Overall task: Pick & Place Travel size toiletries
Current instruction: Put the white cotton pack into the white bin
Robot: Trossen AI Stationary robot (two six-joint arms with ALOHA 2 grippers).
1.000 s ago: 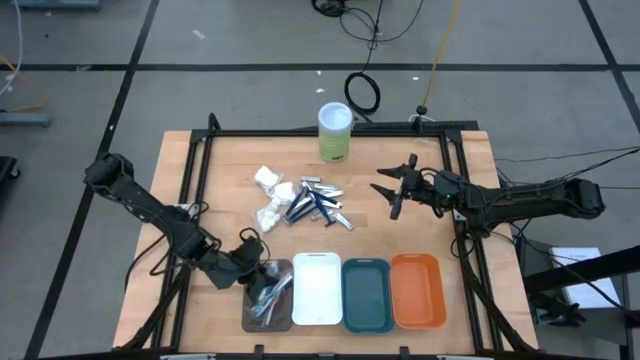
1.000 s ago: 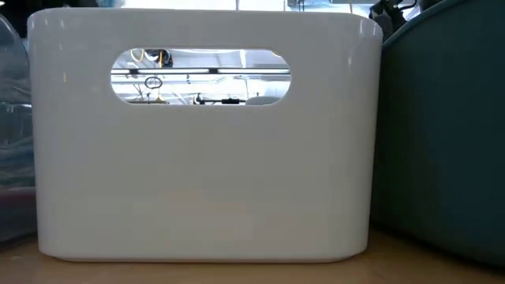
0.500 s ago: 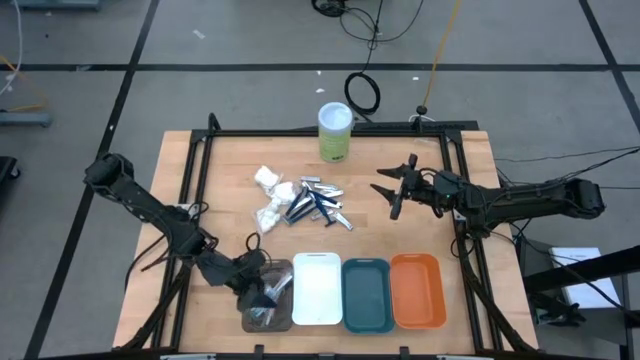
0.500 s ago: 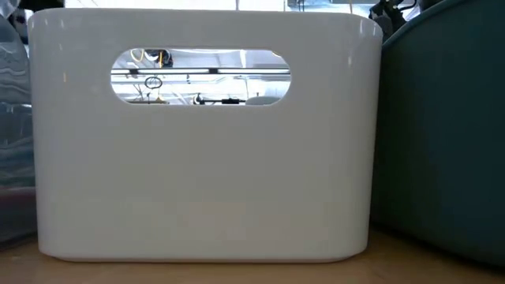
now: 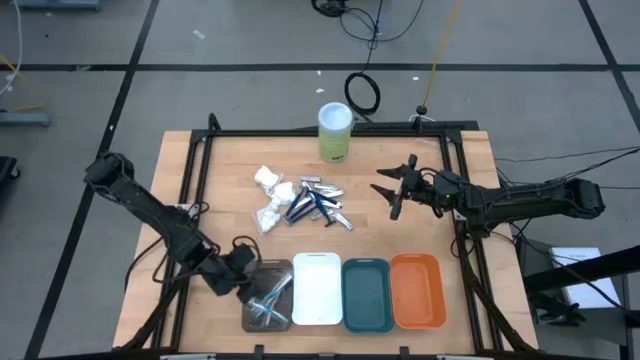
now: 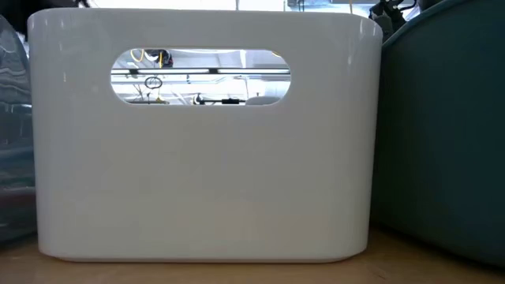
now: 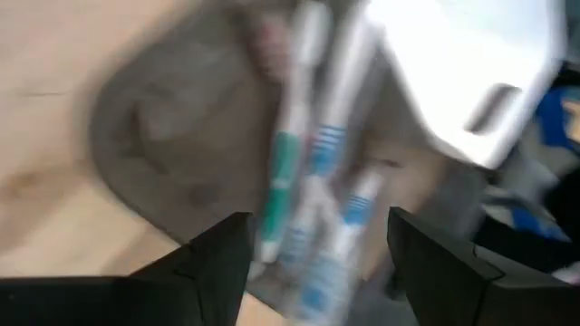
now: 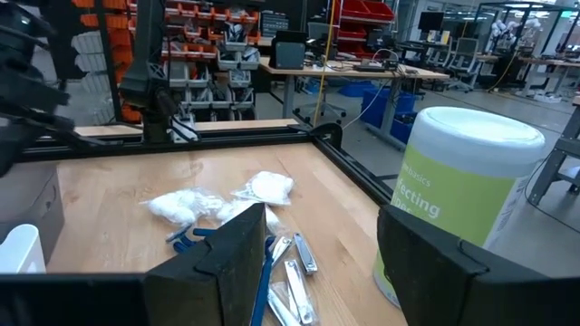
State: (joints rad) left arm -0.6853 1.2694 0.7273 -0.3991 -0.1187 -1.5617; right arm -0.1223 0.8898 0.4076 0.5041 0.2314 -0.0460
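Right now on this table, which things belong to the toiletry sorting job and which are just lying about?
Job:
white soft wads
dark blue razors
small silver metal tools
teal and clear toothbrushes in the brown tray
white tray, teal tray, orange tray

Lying about:
green-and-white canister

- Setting: robotics lab or workshop.
- Wooden test table (image 5: 230,165) in a black metal frame (image 5: 320,132) on a grey floor with cables (image 5: 362,92).
- Beyond: desks with monitors (image 8: 290,52), and shelving holding red and orange bins (image 8: 361,11).
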